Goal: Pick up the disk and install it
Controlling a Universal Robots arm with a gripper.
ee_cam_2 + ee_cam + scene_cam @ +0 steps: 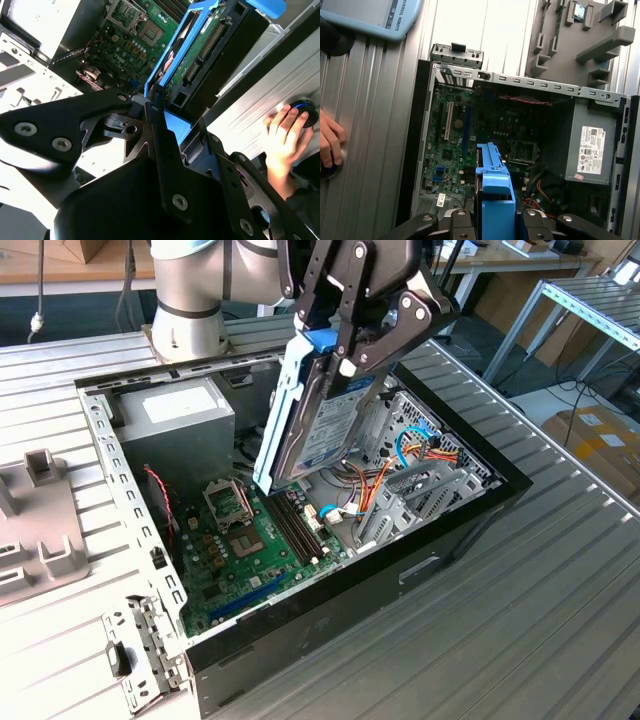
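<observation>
**Disk is up in the air over the open PC case**

Exterior view: the hand (366, 344) sits upper middle of the frame, clamped down on the top end of the disk (322, 430). So it's closed on it, not gaping at all. The disk hangs on end and tilted, label side facing the camera, with its blue rail (282, 405) on the side toward the exterior view's left. Its lower end is over the green motherboard (240, 550) in the open computer case (350, 612). I can't tell how far above the board it is. The grey power supply (180, 422) is in the case corner toward the exterior view's left, and the whole case sits on the ribbed metal table (530, 620).

Second wrist view: looking along the hand (172, 122), its black fingers (155, 130) squeeze the blue carrier. The disk (200, 55) shows its green circuit-board side here. A person's hand (282, 135) rests on a dark round knob (304, 111) on the table.

First wrist view: the hand (495, 216) grips the blue end of the disk (494, 180), with the motherboard (455, 140) behind it. The person's hand (330, 142) is at the frame edge, near a light-blue pendant (370, 15).
</observation>
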